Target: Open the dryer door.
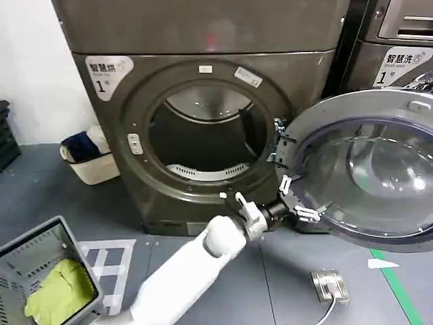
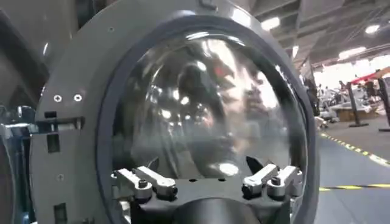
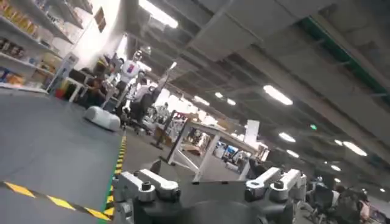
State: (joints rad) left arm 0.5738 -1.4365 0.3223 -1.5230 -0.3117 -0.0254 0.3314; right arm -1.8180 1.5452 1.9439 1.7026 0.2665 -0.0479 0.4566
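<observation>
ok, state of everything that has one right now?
dryer door: swung wide open to the robot's right
drum: exposed, looks empty
left gripper: open, at the door's inner rim
right gripper: open, holding nothing
basket: holds yellow-green cloth

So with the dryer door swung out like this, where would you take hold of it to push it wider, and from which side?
Probably the grey inner rim of the dryer door, low on the side nearest the hinge, coming from the drum opening side. The domed glass offers nothing to pinch, while the flat rim faces the left end effector, which sits open against it.
</observation>
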